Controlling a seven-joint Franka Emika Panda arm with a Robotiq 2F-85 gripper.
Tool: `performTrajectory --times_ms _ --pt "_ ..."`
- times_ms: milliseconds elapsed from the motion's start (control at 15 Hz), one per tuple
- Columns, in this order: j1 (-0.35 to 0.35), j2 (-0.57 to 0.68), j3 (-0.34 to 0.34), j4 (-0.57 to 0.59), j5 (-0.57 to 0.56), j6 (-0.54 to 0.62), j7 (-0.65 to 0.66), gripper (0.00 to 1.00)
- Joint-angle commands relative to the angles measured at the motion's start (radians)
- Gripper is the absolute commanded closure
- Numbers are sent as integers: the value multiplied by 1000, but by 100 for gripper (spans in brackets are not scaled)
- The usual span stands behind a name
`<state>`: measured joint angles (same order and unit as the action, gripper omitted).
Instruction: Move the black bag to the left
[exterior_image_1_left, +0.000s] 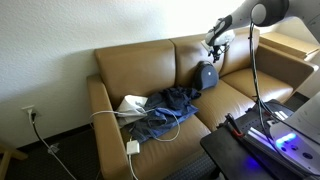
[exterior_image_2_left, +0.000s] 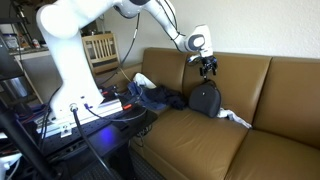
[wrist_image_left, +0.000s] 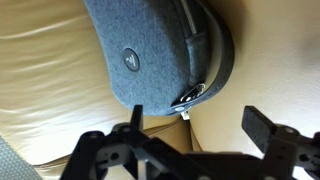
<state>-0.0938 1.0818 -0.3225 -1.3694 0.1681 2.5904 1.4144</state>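
Observation:
The black bag (exterior_image_1_left: 207, 75) is a small rounded dark grey backpack. It stands upright on the tan couch (exterior_image_1_left: 150, 62) against the backrest, near the seam between two cushions; it also shows in an exterior view (exterior_image_2_left: 205, 98). My gripper (exterior_image_1_left: 214, 44) hovers just above the bag's top in both exterior views (exterior_image_2_left: 208, 68). In the wrist view the bag (wrist_image_left: 150, 45) fills the upper part, its zipper pull hanging between my open fingers (wrist_image_left: 195, 125). Nothing is held.
Dark blue clothes (exterior_image_1_left: 168, 110) lie piled on the couch's other seat, with a white box (exterior_image_1_left: 131, 103) and a white cable beside them. White cloth (exterior_image_2_left: 238, 119) lies by the bag. A table with lit electronics (exterior_image_1_left: 275, 140) stands in front of the couch.

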Motion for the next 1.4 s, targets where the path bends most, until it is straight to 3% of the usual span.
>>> performTrajectory --times_ms 0,67,267,467,800,1333 --pt "-22 85 -7 101 -5 -20 67 0" --pt "-14 46 3 45 -14 -2 43 0" --pt "-16 61 2 56 -14 -2 48 0" --pt "2 98 -9 45 -9 88 87 0" --pt "8 171 -11 100 8 138 160 0" --pt "-79 178 67 257 24 -101 205 0"
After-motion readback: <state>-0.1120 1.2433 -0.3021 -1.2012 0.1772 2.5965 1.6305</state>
